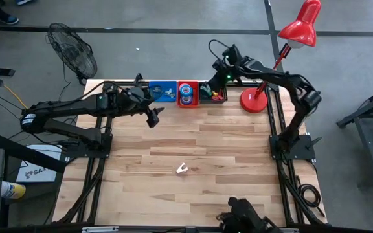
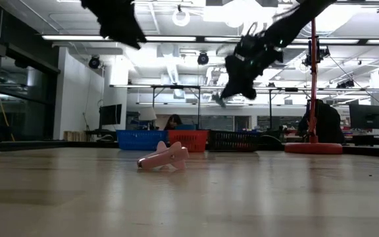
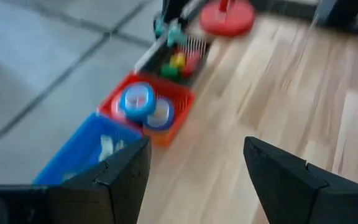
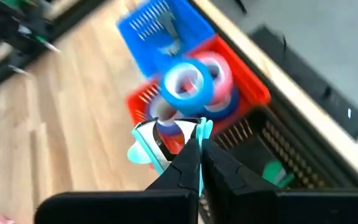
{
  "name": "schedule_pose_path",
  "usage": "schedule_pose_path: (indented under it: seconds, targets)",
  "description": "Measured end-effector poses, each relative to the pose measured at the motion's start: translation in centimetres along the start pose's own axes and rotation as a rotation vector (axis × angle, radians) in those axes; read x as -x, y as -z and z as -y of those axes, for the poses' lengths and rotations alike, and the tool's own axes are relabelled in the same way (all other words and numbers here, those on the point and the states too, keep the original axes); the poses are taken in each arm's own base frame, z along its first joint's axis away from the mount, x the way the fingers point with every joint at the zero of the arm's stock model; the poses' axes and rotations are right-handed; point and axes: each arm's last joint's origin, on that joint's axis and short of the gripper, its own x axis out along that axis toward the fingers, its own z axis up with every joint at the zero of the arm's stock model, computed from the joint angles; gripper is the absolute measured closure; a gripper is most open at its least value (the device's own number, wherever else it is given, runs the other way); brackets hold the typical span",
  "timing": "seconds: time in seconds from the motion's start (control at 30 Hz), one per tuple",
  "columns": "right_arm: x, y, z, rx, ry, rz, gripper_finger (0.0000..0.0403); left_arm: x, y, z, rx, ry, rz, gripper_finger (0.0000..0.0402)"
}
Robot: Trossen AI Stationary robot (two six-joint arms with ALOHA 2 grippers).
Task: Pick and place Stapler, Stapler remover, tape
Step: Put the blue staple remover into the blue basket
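My right gripper hovers over the row of bins at the table's far edge, shut on a teal stapler remover with chrome jaws. Blue and pink tape rolls lie in the red bin. My left gripper is open and empty, raised above the table near the blue bin. A second, pale pink stapler remover lies on the table's middle. A small grey item sits in the blue bin. My right gripper pinches the teal stapler remover between its two fingers at one teal handle edge. The rest of the tool sticks out to one side of the fingertips. It is lifted clear, above the red bin and the black bin.
A black bin with small coloured items stands right of the red bin. A red desk lamp's base rests at the far right. Bare wooden tabletop spreads toward the near edge. A person sits in the room behind the table.
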Motion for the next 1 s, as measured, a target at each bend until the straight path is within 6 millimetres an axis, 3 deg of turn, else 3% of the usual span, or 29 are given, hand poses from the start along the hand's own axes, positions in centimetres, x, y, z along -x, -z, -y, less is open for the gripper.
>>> schedule_pose_path:
  seconds: [0.47, 0.7, 1.0]
  targets:
    - [6.9, -3.8, -9.8, 0.330, -0.178, 0.375, 0.0403, -0.2, -3.5, 0.6, -0.124, 0.023, 0.351, 0.0149]
    - [7.1, -4.7, -13.4, 0.470, -0.360, 0.506, 0.0403, -1.2, -4.7, 1.3, -0.167, 0.074, 0.474, 0.0149]
    - [7.3, -4.9, -15.4, 0.591, -0.502, 0.567, 0.0403, -2.0, -5.4, 1.8, -0.160, 0.121, 0.550, 0.0149]
